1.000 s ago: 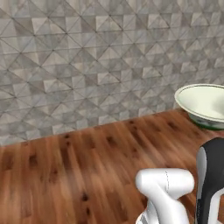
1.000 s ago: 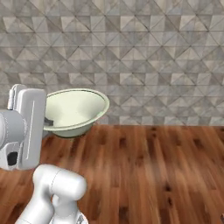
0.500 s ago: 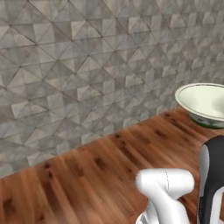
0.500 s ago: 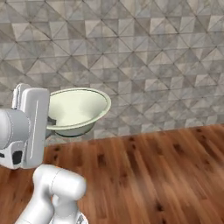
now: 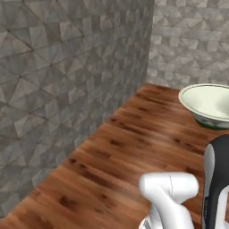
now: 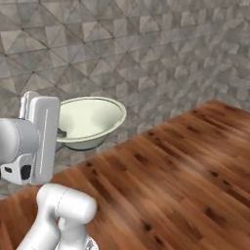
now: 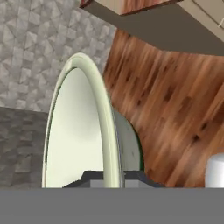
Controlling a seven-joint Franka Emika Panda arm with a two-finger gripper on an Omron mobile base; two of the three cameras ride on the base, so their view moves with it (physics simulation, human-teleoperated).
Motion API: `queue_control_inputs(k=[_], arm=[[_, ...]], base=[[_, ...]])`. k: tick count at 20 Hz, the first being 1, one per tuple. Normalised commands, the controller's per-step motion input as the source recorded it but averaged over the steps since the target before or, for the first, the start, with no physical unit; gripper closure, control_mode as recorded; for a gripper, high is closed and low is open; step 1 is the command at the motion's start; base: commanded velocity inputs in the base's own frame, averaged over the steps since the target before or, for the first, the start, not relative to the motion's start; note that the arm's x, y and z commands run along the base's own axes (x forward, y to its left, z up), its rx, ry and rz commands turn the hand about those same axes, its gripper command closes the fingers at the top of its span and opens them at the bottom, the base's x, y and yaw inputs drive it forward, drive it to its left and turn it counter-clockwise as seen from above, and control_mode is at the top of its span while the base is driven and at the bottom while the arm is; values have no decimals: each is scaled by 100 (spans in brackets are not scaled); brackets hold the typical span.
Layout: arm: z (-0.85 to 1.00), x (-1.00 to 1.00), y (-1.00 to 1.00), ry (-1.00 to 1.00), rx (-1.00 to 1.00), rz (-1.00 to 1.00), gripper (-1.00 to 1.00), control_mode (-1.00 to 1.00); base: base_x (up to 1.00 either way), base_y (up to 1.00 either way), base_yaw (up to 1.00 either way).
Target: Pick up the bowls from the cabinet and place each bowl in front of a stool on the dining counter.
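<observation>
Left base view: we see a reddish-brown wood plank floor meeting grey faceted stone walls at a corner. Our fingers are closed on the rim of the cream-green bowl, carried aloft above the floor.

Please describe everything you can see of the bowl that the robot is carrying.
The bowl is wide, shallow and flared, with a glossy pale cream-green inside, a rounded rim and a darker green band low on the outside. It looks like glazed ceramic and is empty. It is held upright in the air above the wooden floor, near the grey stone wall. The claw is shut on its rim, one finger on each side.
</observation>
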Motion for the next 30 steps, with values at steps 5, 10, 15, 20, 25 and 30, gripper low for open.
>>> queue_control_inputs(k=[5,10,15,20,25,30], arm=[[0,0,0,0,0,0,100,100],[0,0,0,0,0,0,100,100],[0,0,0,0,0,0,100,100],[0,0,0,0,0,0,100,100],[0,0,0,0,0,0,100,100],[0,0,0,0,0,0,100,100]], base=[[69,12,-77],[89,33,-74],[100,75,-58],[100,73,-40],[100,59,-34],[100,53,-28]])
